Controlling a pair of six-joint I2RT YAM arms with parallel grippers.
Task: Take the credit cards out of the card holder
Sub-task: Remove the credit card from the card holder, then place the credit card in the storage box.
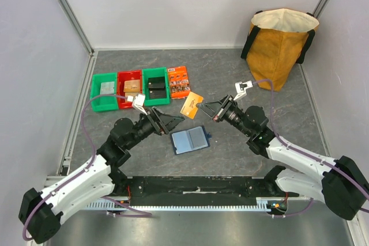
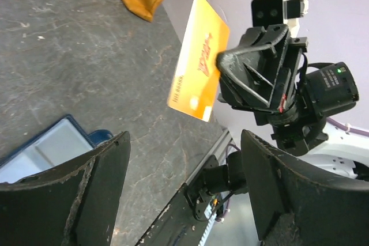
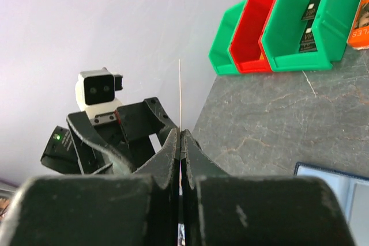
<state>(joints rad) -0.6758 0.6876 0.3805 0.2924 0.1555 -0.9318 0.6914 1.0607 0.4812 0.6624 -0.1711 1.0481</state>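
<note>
One tan-gold credit card [image 1: 192, 105] held off the table [image 1: 242, 73], pinched at its edge in the tightly closed right gripper [image 1: 204, 108]. Just nearer, card holder [image 1: 189, 140] lying open and flat, pale sleeves up. Beside the card, left gripper [image 1: 180, 120] with jaws spread wide, gripping nothing. Farther back, green and red bins [image 1: 155, 71], orange packet [image 1: 179, 82].

Open table [image 1: 230, 67] runs across the upper middle, between the bins [image 1: 130, 89] and packet [image 1: 179, 82] at upper left and the bag [image 1: 279, 44] at upper right. At centre, the left gripper [image 1: 180, 122] and right gripper [image 1: 203, 108] crowd the space above the wallet [image 1: 189, 140]. The card [image 1: 192, 105] fills the gap between them.
</note>
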